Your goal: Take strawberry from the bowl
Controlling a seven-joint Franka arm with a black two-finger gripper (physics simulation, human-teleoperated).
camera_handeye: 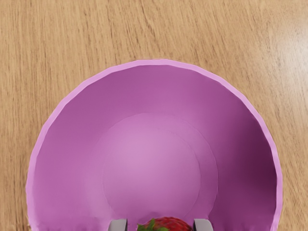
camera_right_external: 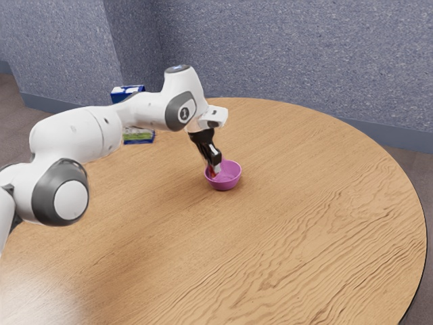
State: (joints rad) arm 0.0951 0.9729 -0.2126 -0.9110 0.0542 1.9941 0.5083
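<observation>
No writing can be read: the markings on the blue box (camera_right_external: 139,141) and the white robot arm (camera_right_external: 76,133) are too small to make out.

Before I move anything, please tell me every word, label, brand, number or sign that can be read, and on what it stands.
No text is readable.
Blue-and-white package: printing too small to read.
Arm: small marks, too small to tell.
Bowl: no writing visible.
</observation>
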